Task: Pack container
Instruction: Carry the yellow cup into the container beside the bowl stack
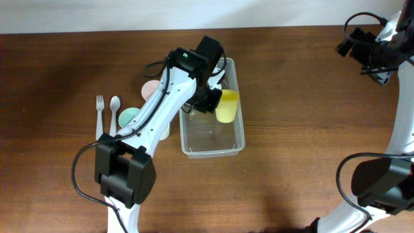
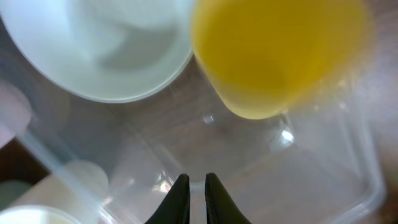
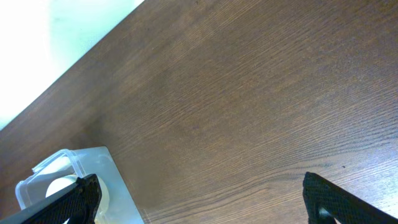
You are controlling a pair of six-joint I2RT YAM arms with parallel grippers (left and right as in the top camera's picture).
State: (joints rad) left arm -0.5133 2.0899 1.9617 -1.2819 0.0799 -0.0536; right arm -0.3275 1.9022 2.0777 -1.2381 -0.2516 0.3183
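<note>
The clear container (image 1: 212, 152) stands at the table's middle. A yellow cup (image 1: 227, 105) lies inside it on its right side. My left gripper (image 1: 206, 100) is over the container's far half, beside the cup. In the left wrist view its jaws (image 2: 197, 186) are shut with nothing between them, above the container's floor (image 2: 298, 177). A white bowl (image 2: 99, 50) and the yellow cup (image 2: 273, 56) lie ahead of them. My right gripper (image 1: 370, 53) is at the far right, open wide and empty (image 3: 205, 202). A corner of the container (image 3: 115, 186) shows at the left of the right wrist view.
Left of the container are a pink cup (image 1: 149, 88), a teal cup (image 1: 129, 116), a pale cup (image 1: 165, 131), a fork (image 1: 99, 107) and a spoon (image 1: 114, 105). My left arm crosses over these cups.
</note>
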